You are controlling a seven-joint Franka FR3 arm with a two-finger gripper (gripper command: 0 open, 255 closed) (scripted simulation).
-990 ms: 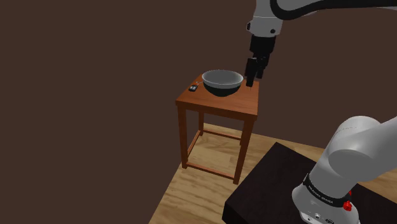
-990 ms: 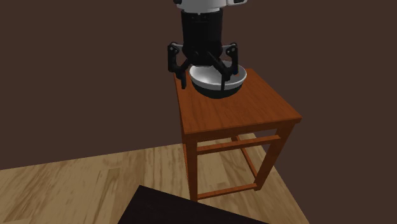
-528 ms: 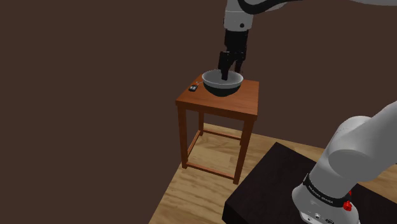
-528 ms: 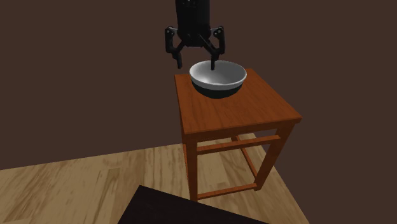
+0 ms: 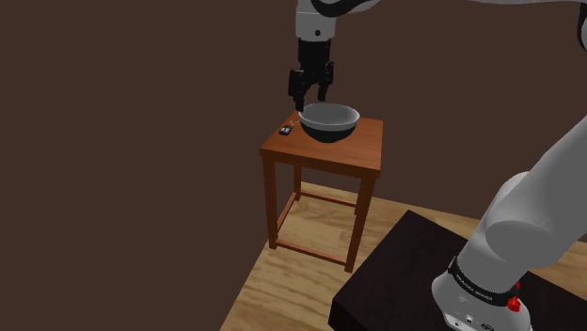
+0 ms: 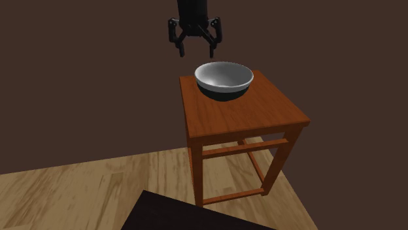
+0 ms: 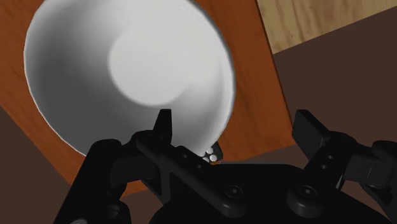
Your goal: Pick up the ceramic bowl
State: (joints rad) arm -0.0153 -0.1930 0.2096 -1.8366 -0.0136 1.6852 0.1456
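A bowl [image 5: 329,120], white inside and dark outside, stands upright at the back of a small wooden table [image 5: 325,153]. In the second exterior view the bowl [image 6: 224,78] sits near the table's [image 6: 242,116] far edge. My black gripper [image 5: 309,94] hangs open above the bowl's rim on the shoulder view's left, not touching it. From the second exterior view the gripper [image 6: 195,52] hovers above and behind the bowl. In the wrist view the bowl [image 7: 127,70] lies beyond one fingertip [image 7: 164,124], and the gripper [image 7: 238,127] holds nothing.
A small dark object [image 5: 285,131] lies on the table corner beside the bowl. The table stands against a brown wall, on a wooden floor [image 6: 91,189]. My black stand [image 5: 404,282] sits at the shoulder view's lower right.
The gripper has swung from the bowl's right side, across the bowl, to its left rim in the shoulder view, and has risen. It stays open. The bowl has not moved.
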